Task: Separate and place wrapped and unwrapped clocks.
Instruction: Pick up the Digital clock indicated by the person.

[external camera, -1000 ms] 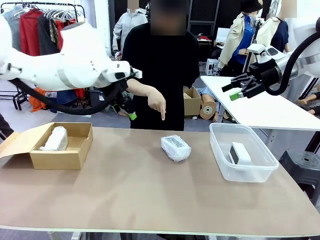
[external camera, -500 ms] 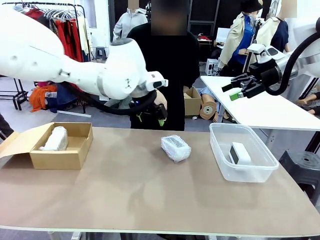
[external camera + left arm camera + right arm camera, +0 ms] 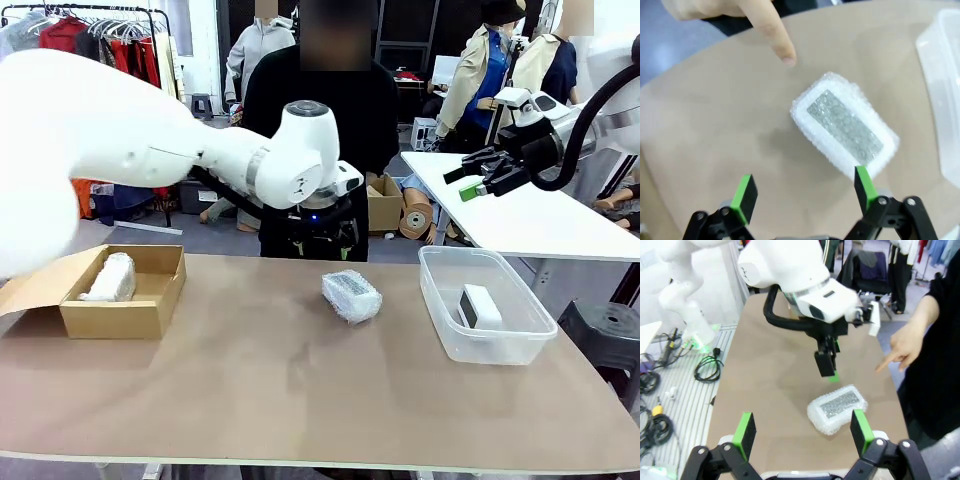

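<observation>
One bubble-wrapped clock (image 3: 845,131) lies on the worktop (image 3: 715,125) just beneath and ahead of the left gripper (image 3: 804,187), which hangs wide open and empty, so the grasp approach seems in hand, needing a descent to straddle it.

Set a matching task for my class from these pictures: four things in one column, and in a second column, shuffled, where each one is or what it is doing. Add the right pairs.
Column one
1. long wrapped clock
2. squat wrapped clock
3. bare white clock
4. person's hand

Column two
A. inside the clear tub
B. pointing a finger
C. inside the cardboard box
D. lying on the bare table

Pairs: 1-C, 2-D, 3-A, 4-B
</observation>
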`<state>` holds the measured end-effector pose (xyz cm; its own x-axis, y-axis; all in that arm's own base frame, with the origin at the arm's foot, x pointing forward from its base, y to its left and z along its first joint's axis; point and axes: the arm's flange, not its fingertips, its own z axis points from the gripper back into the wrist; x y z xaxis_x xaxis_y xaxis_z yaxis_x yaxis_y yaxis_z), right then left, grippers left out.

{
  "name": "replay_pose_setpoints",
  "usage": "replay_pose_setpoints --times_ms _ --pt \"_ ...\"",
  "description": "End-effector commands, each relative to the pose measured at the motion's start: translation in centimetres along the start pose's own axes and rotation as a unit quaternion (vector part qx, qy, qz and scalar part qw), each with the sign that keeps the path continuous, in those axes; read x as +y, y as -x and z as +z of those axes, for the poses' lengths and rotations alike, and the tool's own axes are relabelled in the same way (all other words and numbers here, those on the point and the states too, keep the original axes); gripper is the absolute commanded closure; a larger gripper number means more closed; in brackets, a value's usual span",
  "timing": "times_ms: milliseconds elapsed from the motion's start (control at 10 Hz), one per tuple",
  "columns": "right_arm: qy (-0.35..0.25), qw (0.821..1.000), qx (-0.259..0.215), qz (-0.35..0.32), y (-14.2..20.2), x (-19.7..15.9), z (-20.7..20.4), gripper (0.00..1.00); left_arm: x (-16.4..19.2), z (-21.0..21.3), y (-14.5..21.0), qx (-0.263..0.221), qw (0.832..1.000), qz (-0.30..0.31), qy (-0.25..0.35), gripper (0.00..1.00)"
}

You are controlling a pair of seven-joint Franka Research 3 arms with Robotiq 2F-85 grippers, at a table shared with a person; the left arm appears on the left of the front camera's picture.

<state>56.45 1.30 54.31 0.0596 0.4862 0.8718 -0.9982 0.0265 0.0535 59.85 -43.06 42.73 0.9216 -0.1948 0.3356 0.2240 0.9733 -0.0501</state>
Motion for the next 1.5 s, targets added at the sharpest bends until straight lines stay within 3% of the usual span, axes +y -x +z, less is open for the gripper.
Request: replay_pose_setpoints --times_ms 0,100,200,700,800,1100,1200,1400 --pt "0.001 1.0 0.002 0.001 -0.1 0.0 0.1 0.0 -1.9 -1.4 -3.1 0.009 0.999 0.04 -0.012 0.0" --pt "0.001 1.0 0.002 0.001 -0.1 0.0 0.1 0.0 -1.5 -1.2 -3.3 0.016 1.0 0.015 0.02 0.0" --pt "0.001 1.0 0.002 0.001 -0.1 0.0 0.1 0.0 -0.8 -1.2 -0.7 0.008 1.0 0.021 -0.006 0.0" --pt "0.001 1.0 0.002 0.001 -0.1 0.0 0.1 0.0 -1.4 -1.8 -1.5 0.009 1.0 0.026 0.0 0.0" --pt "0.001 1.0 0.002 0.001 -0.1 0.0 0.1 0.0 -2.3 -2.1 -2.0 0.046 0.997 0.06 -0.011 0.0" --pt "0.001 1.0 0.002 0.001 -0.1 0.0 0.1 0.0 -5.2 -1.7 -2.6 0.036 0.986 0.161 -0.012 0.0" --pt "0.001 1.0 0.002 0.001 -0.1 0.0 0.1 0.0 -5.9 -2.0 -2.7 0.045 0.98 0.195 0.003 0.0" --pt "0.001 1.0 0.002 0.001 -0.1 0.0 0.1 0.0 -6.8 -3.0 -3.1 0.063 0.958 0.277 -0.03 0.0"
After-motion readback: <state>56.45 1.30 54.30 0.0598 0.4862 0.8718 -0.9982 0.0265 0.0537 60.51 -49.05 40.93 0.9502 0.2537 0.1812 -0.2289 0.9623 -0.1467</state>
